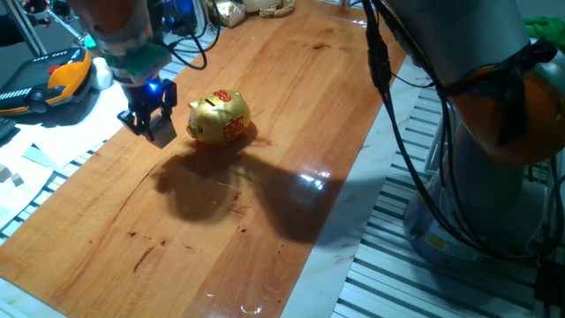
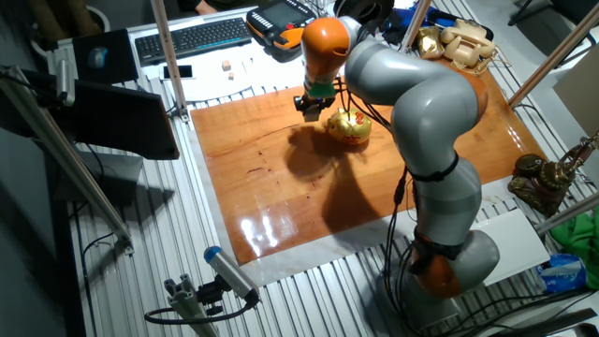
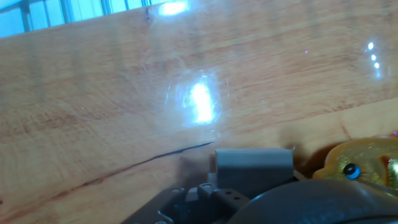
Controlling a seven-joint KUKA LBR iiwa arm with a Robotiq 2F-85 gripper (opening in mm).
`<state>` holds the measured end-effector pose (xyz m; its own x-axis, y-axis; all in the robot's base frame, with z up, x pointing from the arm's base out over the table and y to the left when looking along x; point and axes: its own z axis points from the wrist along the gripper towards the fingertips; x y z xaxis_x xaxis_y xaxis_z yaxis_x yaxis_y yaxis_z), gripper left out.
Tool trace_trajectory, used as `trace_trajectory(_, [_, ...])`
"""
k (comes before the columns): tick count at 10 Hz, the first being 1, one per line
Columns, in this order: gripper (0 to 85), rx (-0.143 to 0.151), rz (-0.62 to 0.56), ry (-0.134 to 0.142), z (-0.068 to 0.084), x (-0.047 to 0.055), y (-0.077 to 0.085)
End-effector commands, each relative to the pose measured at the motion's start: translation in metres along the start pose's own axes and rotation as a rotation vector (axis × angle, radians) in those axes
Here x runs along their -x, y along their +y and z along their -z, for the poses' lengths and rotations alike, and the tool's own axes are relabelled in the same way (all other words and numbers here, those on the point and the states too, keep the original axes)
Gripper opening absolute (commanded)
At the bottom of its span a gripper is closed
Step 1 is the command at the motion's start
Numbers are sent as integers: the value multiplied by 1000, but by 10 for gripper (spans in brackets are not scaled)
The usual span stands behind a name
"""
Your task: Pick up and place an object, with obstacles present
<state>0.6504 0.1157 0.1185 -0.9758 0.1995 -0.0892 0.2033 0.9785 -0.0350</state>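
In one fixed view, the gripper (image 1: pixel 150 124) hangs low over the wooden table (image 1: pixel 265 177) in the upper left of the frame. Its dark fingers (image 1: pixel 161 131) point down and stand about half open, around a block. A blue light glows just above them. Just to the right of the gripper sits the gold piggy bank (image 1: pixel 219 117), shiny, with red marks on its side and top. It is near the gripper but not touching it. Big dark shadows lie on the wood below them both. The small wooden cube shows between the fingers. Some tiny pale blocks (image 1: pixel 11 179) lie off the wood at the left edge.

In the other fixed view, the grey and orange robot arm (image 2: pixel 412 112) bends over the table from the right. The gripper (image 2: pixel 310 105) is near the top middle of the frame, just left of the piggy bank (image 2: pixel 350 127). The fingers are too small here to tell how they stand. A keyboard (image 2: pixel 192 37) lies beyond the table at the upper left.

In the hand view, the wood fills most of the frame, with a bright spot of light in the middle. A dark finger (image 3: pixel 254 167) shows at the bottom. The piggy bank (image 3: pixel 357 163), with its blue eye, peeks in at the lower right. The cube shows at the bottom, held in the gripper.
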Motion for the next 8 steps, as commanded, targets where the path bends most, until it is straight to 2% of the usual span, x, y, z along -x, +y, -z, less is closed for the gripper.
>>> trace_trajectory(1, [0, 8, -4, 8, -2, -1, 1])
trace_trajectory(3, [0, 17, -3, 18, -8, -3, 2])
trace_trajectory(8, [0, 21, -21, 16, -26, -9, 9])
